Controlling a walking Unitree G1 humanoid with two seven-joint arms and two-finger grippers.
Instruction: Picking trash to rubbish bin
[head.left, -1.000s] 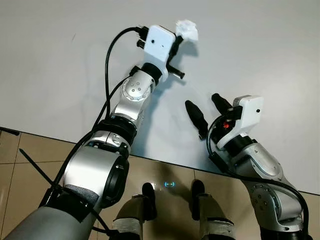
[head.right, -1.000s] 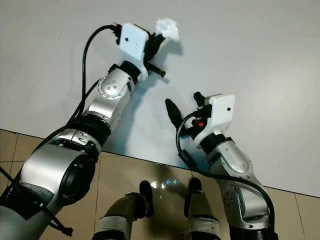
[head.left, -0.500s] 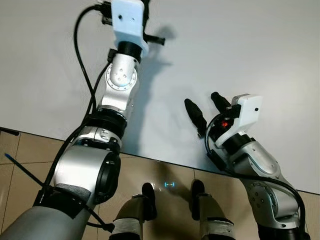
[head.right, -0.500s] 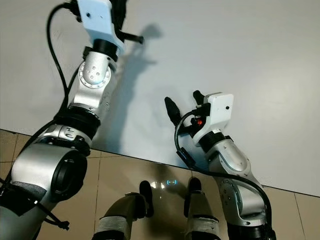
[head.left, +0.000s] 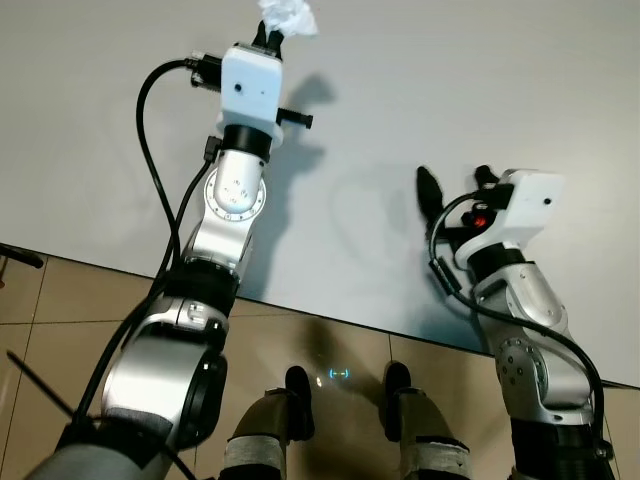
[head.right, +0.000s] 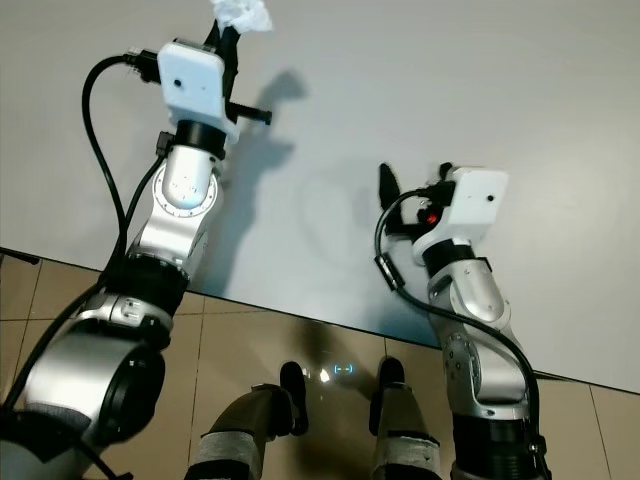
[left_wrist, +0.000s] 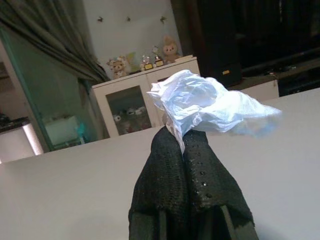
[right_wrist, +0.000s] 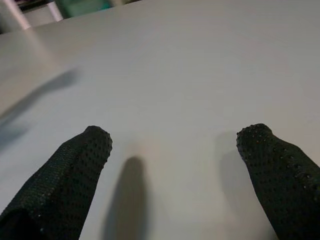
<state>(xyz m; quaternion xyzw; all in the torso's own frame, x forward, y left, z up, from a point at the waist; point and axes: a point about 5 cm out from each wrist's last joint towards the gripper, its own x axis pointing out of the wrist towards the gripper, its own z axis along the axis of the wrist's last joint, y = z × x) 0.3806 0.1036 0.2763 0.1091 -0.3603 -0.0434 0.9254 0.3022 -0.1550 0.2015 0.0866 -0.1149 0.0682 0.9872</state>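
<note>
now | left pincer clamps tissue | cabinet beyond table

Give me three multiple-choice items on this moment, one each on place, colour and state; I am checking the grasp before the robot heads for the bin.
1. Where is the crumpled tissue?
A. lying on the table
B. pinched at the left gripper fingertips
C. on the floor

2. What colour is the tabletop?
A. white
B. red
C. green

3. How is the right gripper?
A. shut on the tissue
B. open, holding nothing
C. shut on a cup

Answers: 1 B, the fingers close under the tissue. 2 A, the surface is plain white. 3 B, the fingers stand wide apart over bare tabletop.
</note>
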